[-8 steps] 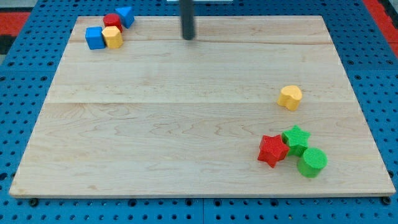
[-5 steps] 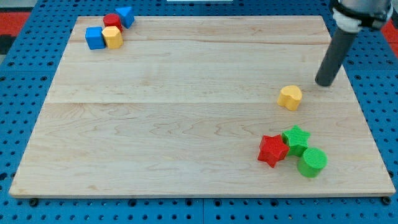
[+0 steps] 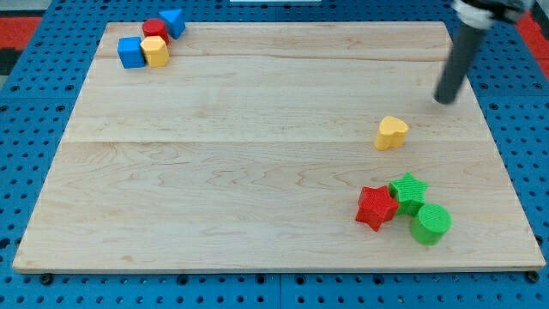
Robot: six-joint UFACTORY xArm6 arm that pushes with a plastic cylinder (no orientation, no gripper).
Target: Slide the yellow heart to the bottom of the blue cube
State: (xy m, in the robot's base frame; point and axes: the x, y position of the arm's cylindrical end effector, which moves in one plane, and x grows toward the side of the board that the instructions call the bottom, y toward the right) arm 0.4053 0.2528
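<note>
The job is barely begun. The yellow heart [image 3: 391, 133] sits on the right half of the wooden board [image 3: 257, 172], while the blue cube [image 3: 130, 52] it must end up beneath is away in the top left corner, well apart from it. A bit more than half the width of the board lies between them.

The rod has no jaws to open or close, so it holds nothing; it can only push. Its tip [image 3: 445, 99] stands up and to the view's right of the heart, near it but not touching. From that side a push would send the heart leftward and a little down, which is roughly the wanted direction, I'd judge.

Far to the tip's left, the blue cube is packed in a cluster: a yellow block [image 3: 156, 51] touches its right side, a red block [image 3: 154, 28] sits just above that, and a blue triangle [image 3: 173, 21] is at the top right. The spot under the cube looks free.

Below the tip, toward the view's bottom, a red star [image 3: 376, 207], a green star [image 3: 408, 191] and a green cylinder [image 3: 431, 223] huddle together, off the heart's likely path.

What remains: a long slide left across the board, then settling the heart just below the cube.
</note>
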